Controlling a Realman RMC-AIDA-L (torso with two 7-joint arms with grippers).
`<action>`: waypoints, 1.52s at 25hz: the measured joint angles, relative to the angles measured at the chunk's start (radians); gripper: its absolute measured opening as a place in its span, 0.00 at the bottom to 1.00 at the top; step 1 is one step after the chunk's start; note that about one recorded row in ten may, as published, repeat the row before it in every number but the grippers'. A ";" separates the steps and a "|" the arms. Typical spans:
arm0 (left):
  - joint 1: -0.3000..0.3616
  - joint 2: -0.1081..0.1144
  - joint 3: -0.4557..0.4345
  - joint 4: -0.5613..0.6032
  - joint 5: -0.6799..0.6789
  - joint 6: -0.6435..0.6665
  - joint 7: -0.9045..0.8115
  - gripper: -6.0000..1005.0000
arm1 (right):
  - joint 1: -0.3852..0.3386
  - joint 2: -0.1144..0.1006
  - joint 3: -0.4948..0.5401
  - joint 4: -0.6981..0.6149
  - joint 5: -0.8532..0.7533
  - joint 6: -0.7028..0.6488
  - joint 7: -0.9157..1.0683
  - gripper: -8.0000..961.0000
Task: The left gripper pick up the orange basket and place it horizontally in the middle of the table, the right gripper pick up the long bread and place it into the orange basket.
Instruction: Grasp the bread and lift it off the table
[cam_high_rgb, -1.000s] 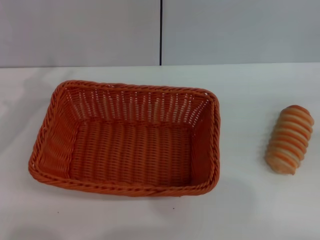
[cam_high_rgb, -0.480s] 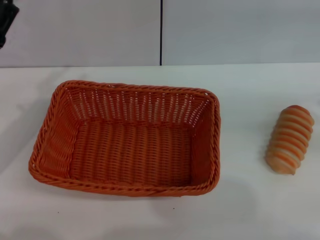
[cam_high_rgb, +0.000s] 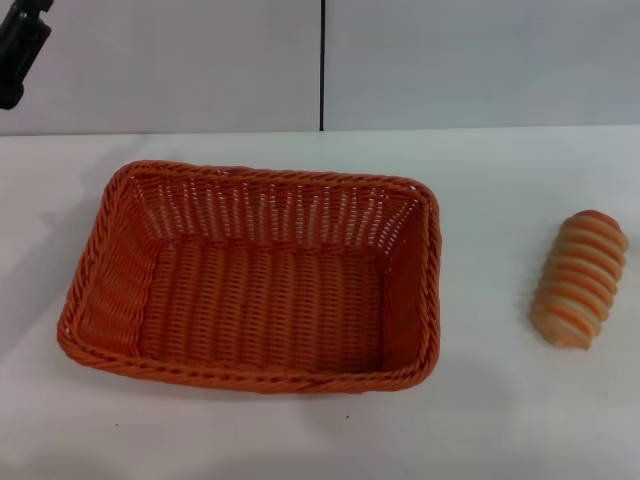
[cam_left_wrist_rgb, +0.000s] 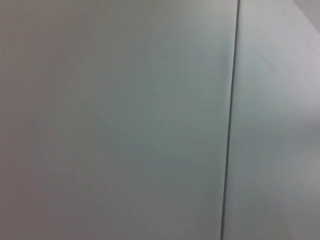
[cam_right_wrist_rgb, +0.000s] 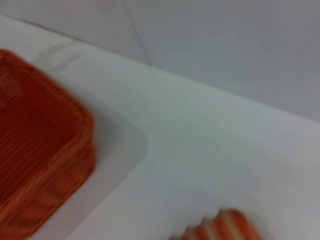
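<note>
left gripper (cam_high_rgb: 20, 50): raised at far left edge of head view, in front of wall (cam_high_rgb: 160, 60), well clear of table (cam_high_rgb: 480, 180); finger state not discernible
orange basket (cam_high_rgb: 255, 275): upright on table, left of centre, long side across, empty
long bread (cam_high_rgb: 579, 278): on table, right of basket, apart
right gripper: not seen

The orange basket (cam_high_rgb: 255, 280) sits left of the long bread (cam_high_rgb: 580, 280), well apart, both on the table (cam_high_rgb: 490, 400).
</note>
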 joint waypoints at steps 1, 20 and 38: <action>0.000 0.000 0.000 0.000 0.000 0.000 0.000 0.56 | 0.003 0.005 -0.002 0.000 0.000 0.011 0.004 0.76; -0.004 0.002 0.015 -0.048 0.000 -0.004 0.000 0.56 | 0.052 0.071 -0.234 0.189 -0.012 0.297 0.012 0.81; 0.003 0.003 0.013 -0.049 -0.008 -0.004 -0.004 0.56 | 0.085 0.079 -0.298 0.288 -0.057 0.347 0.009 0.80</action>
